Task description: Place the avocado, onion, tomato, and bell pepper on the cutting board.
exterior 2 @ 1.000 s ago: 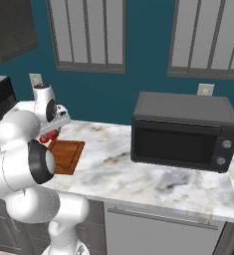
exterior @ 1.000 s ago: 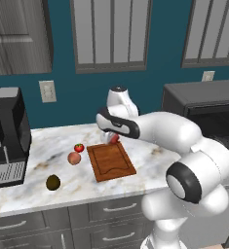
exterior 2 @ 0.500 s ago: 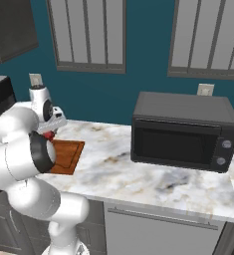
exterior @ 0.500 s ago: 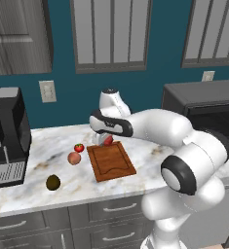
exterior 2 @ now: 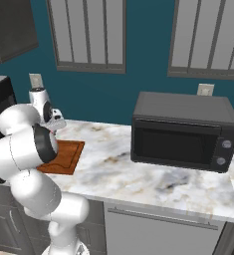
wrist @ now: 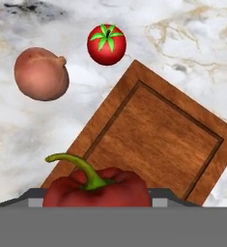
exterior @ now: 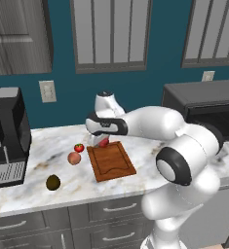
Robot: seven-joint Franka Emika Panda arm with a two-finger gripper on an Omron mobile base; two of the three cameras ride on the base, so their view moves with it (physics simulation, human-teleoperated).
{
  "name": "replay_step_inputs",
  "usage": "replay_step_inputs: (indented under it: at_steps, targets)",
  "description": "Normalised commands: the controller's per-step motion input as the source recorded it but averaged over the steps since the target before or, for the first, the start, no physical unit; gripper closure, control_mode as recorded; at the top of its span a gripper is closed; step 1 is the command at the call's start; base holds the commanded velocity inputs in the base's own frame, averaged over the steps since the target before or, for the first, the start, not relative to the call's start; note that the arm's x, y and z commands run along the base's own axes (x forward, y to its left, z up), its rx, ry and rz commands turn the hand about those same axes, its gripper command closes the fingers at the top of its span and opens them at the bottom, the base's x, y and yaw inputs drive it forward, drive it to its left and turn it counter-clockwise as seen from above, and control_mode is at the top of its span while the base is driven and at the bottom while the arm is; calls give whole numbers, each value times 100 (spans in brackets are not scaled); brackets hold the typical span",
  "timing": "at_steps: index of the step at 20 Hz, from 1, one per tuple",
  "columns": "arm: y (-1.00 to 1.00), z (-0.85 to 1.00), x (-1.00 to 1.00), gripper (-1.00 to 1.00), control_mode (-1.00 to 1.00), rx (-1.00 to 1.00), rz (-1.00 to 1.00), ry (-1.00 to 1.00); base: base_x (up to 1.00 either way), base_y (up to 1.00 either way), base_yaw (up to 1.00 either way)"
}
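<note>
Here the tool (exterior: 102, 141) grips the bell pepper (wrist: 96, 189), its lower half cut off, above the cutting board (wrist: 158, 140).

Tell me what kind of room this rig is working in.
A rendered home kitchen, by the look of it: a marble-look counter over grey drawers, a black microwave on it, a coffee machine at the left, and a cutting board with produce beside it.

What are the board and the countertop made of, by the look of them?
The board looks like reddish-brown wood with a smooth finish: faint grain lines and a cut groove around its edge. The countertop looks like polished marble or an imitation: white with grey and tan veining.
</note>
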Motion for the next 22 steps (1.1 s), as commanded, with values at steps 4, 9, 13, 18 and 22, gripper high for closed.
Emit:
replay_step_inputs:
  at_steps: [4, 9, 13, 18, 22]
  targets:
    - [0, -18, 21, 100, -100, 0, -2, 1, 0, 0, 0]
    - [0, -25, 17, 100, -100, 0, -1, 3, 0, 0, 0]
    - [0, -27, 11, 100, -100, 0, -1, 4, 0, 0, 0]
    - [0, -18, 2, 100, -100, 0, -1, 2, 0, 0, 0]
    - [0, -18, 0, 100, -100, 0, -1, 1, 0, 0, 0]
